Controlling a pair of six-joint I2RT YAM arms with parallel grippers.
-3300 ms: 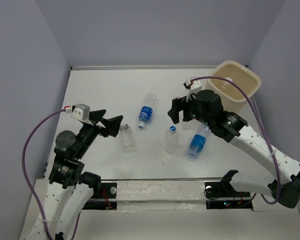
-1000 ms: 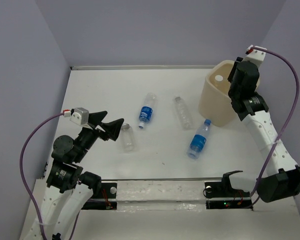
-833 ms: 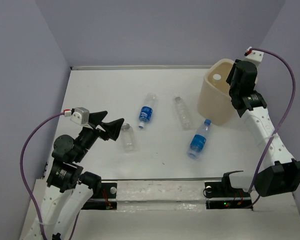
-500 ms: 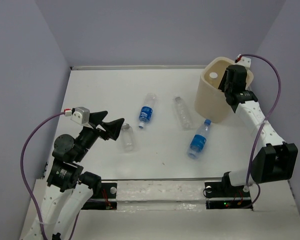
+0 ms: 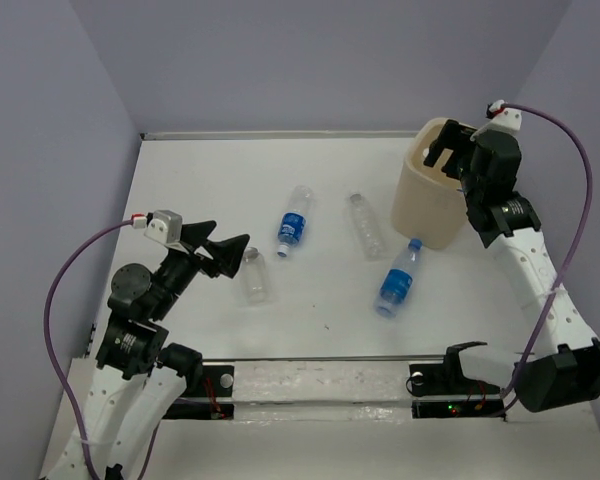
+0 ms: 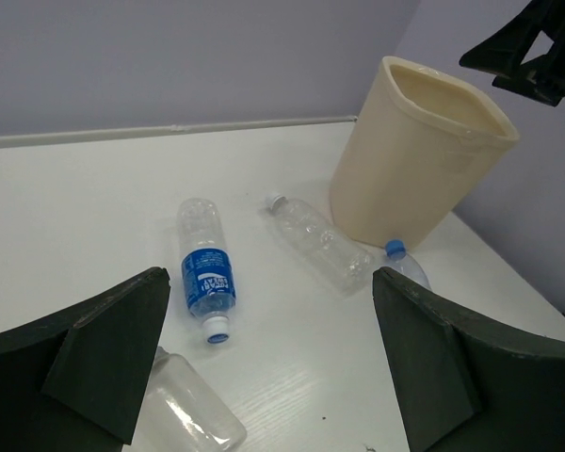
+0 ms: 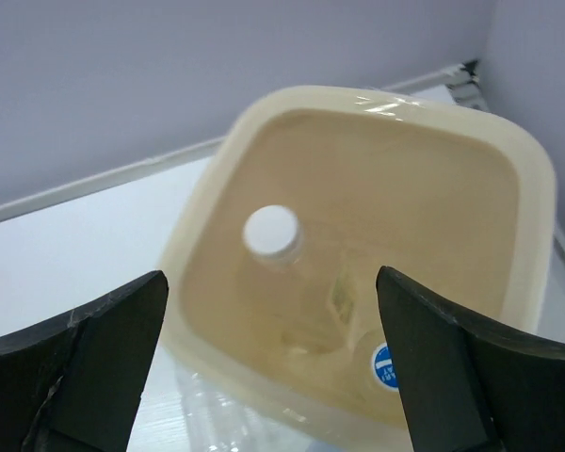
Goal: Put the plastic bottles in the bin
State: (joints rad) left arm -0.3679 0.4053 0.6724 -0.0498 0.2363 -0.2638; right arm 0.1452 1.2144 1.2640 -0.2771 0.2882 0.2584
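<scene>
The cream-beige bin (image 5: 427, 200) stands at the far right and leans a little. My right gripper (image 5: 448, 150) hangs open and empty over its mouth. In the right wrist view my right gripper (image 7: 271, 282) looks down past the bin's rim (image 7: 377, 99) at a white-capped bottle (image 7: 271, 233), a yellowish label (image 7: 342, 297) and a blue cap (image 7: 386, 367) inside. On the table lie a blue-labelled bottle (image 5: 293, 226), an unlabelled bottle (image 5: 364, 225), a blue-labelled bottle (image 5: 397, 280) by the bin and a clear bottle (image 5: 254, 277). My left gripper (image 5: 220, 252) is open just left of the clear bottle.
The left wrist view shows my open left gripper (image 6: 268, 311) above the table, with the bin (image 6: 414, 160), three bottles (image 6: 205, 268) (image 6: 318, 243) (image 6: 400, 259) and the clear bottle (image 6: 188, 414). Grey walls close the back and sides.
The upright bottle that stood mid-table is gone. My right arm swung from the middle to the bin and now sits over its mouth. The bin slid left and tilted. The left arm stayed.
</scene>
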